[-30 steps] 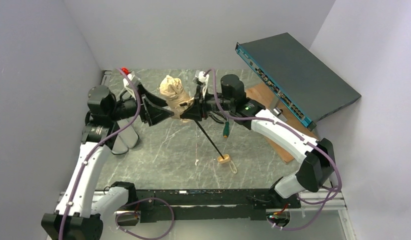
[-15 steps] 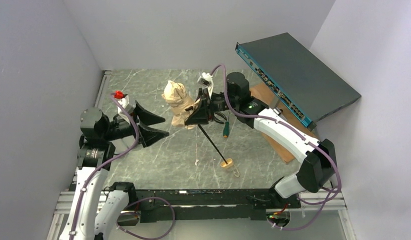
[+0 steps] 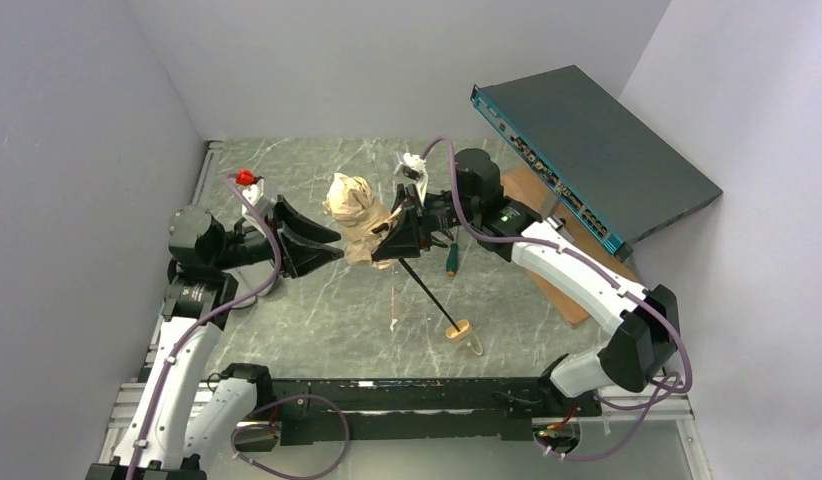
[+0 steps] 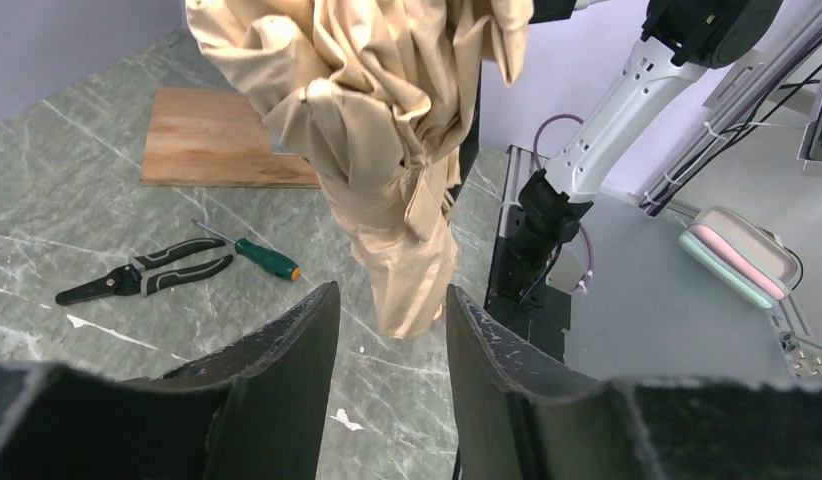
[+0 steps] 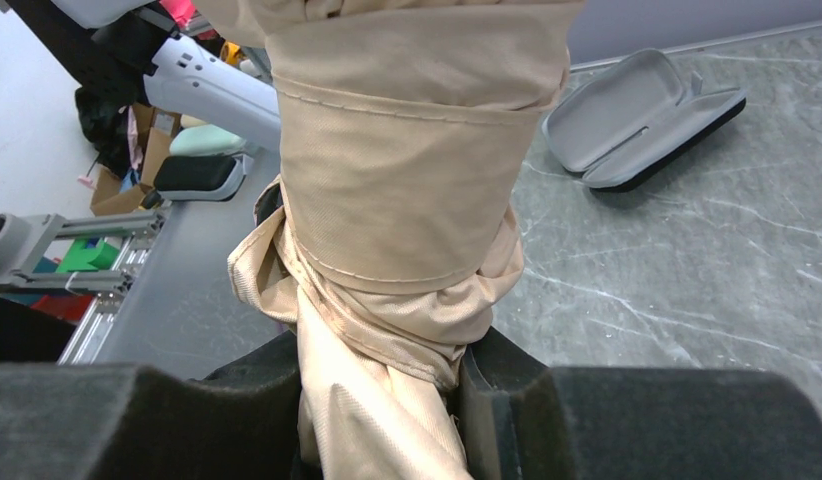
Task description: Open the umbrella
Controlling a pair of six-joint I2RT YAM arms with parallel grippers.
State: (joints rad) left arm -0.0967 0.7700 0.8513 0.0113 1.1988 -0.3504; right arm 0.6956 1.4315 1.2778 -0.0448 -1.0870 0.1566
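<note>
Where the pale beige, crinkled-fabric folding umbrella [image 3: 355, 212] hangs, top view: lifted over grey veined marble tabletop [image 3: 327, 300], its cream handle [image 3: 457, 327] down on it.
Left wrist view: left gripper [image 4: 387, 300] with black jaws parted, fabric tip between them; green-handled screwdriver [image 4: 267, 260] beyond umbrella.
Right wrist view: right gripper [image 5: 382, 375] clamped on umbrella's bunched cloth; open grey hard-shell case [image 5: 637, 120] beyond umbrella.
Room: plain pale walls [image 3: 387, 60].

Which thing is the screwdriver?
Find the grey marble table, then the wooden board on its right side. Just left of the board lie two tools; the screwdriver is the one with the green handle, beside the black pliers.
</note>
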